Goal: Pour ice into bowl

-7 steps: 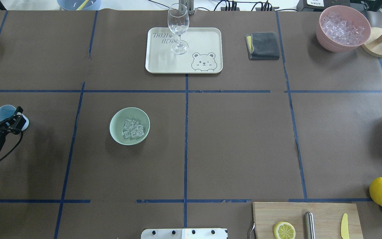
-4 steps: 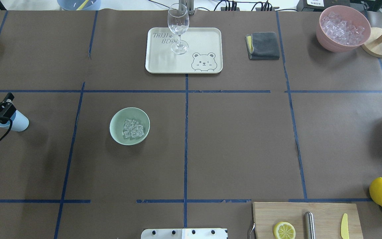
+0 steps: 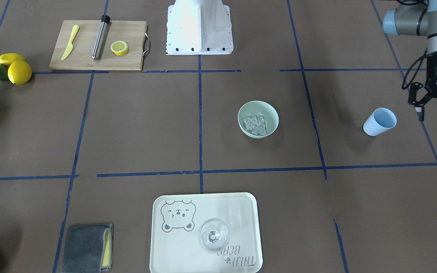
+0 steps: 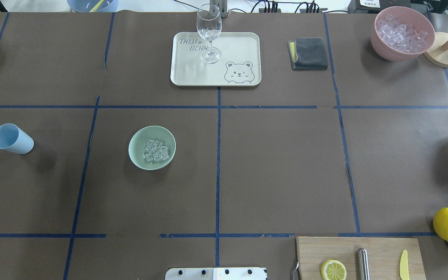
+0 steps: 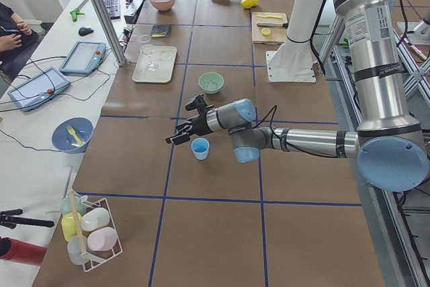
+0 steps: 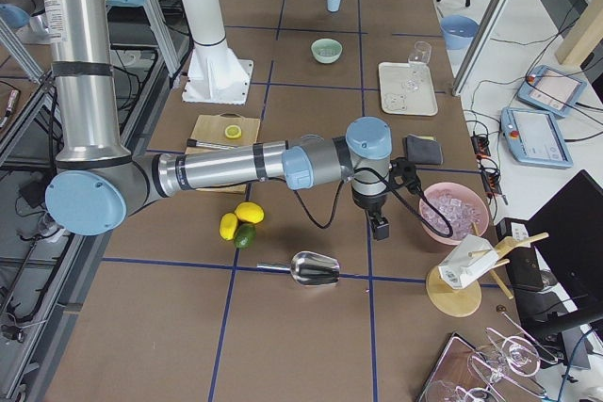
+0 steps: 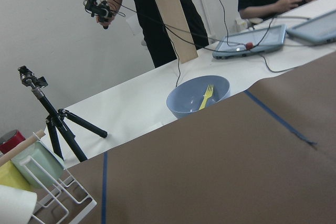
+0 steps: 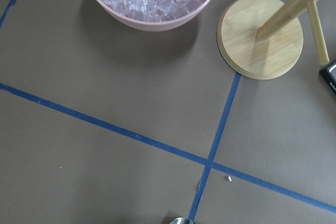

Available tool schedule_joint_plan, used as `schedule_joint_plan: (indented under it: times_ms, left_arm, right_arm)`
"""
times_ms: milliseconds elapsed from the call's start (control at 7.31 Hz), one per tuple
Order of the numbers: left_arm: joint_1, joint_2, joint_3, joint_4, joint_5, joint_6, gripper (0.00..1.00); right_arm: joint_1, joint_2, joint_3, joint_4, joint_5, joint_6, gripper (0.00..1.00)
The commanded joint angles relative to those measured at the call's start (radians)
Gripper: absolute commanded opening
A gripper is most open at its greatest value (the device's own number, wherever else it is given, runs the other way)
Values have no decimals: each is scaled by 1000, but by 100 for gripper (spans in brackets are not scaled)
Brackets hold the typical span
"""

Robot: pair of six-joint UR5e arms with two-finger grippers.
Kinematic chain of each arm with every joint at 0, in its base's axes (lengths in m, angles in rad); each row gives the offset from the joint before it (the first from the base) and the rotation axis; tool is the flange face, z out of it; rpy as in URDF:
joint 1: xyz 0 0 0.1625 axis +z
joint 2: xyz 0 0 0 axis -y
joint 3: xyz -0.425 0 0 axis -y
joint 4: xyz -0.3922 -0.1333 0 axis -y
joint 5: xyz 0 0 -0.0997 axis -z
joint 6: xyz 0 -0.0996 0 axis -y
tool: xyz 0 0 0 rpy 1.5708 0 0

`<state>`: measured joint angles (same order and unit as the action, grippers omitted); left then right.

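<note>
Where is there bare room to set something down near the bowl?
Bare paper between the bowl and the blue cup, and the wide square from the bowl toward the cutting board. Crowded along the far edge: tray, cloth, pink bowl.

The left gripper (image 5: 183,123) is drawing back and away from the blue cup (image 4: 12,139) with its jaws spread, so the cup, earlier standing between the jaws, is now sitting free outside them.
</note>
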<state>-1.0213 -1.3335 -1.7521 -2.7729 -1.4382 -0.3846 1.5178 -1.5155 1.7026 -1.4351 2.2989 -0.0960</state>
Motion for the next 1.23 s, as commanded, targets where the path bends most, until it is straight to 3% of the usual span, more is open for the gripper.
schedule_joint_plan:
  times_ms: [0,137,273,410,547,684,820,1094]
  left_arm:
    - [-321,-120,-35,413,-357,116,100]
    - [-421,-239,-33,734,-433,118,100]
    - [-453,-353,-29,1011,-435,184,100]
    - [-500,-402,-18,1171,-444,282,100]
    - [-561,-401,0,1238,-531,353,100]
    - [-610,-344,49,1231,-740,419,100]
    - [-626,-281,52,1230,-825,552,100]
    - [-626,-241,52,1233,-835,596,100]
  right_arm:
    - [-27,4,9,103,25,25,100]
    - [-77,6,47,117,24,98,100]
    - [-127,17,98,116,21,123,100]
    - [-161,52,110,116,24,130,100]
    - [-204,85,117,111,24,133,100]
    - [-238,110,118,116,28,210,100]
    - [-296,144,153,114,33,305,100]
    - [-416,262,170,102,27,529,100]
